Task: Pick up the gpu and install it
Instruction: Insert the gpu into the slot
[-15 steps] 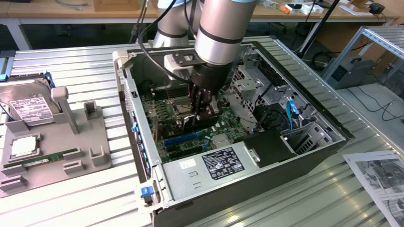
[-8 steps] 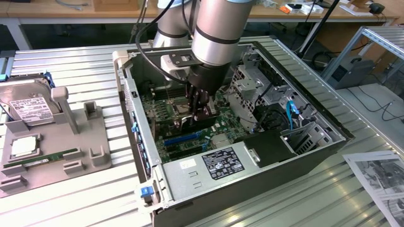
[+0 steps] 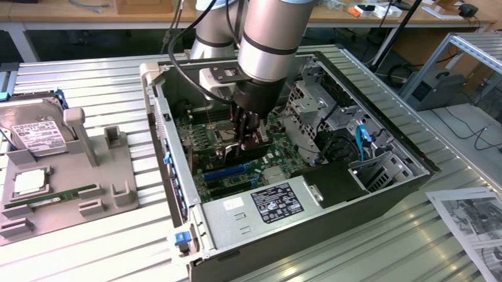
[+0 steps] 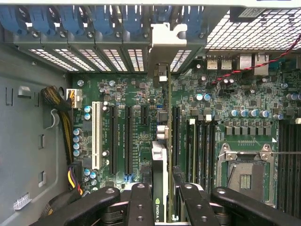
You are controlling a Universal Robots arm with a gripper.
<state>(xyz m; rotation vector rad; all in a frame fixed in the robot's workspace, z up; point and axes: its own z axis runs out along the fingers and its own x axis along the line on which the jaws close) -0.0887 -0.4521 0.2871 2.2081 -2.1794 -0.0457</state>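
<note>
- The gpu (image 4: pixel 160 150) is gripped edge-on by the jaws, which are drawn narrow on its dark board. An NVIDIA mark is read on the edge facing the wrist camera.
- Its silver bracket is turned toward the perforated rear wall, near a row of blue clips (image 4: pixel 70 19).
- The card is held over the green motherboard (image 4: pixel 136 94), between two long black slots. Contact with the board cannot be told.
- Open board is seen on either side, and a white slot (image 4: pixel 96 136) lies well apart.
- The steel case (image 3: pixel 235 241) is laid on the ribbed metal bench (image 3: pixel 94 252).
- A white-labelled hard drive (image 3: pixel 35 132) is stood in a grey holder (image 3: pixel 110 194).
</note>
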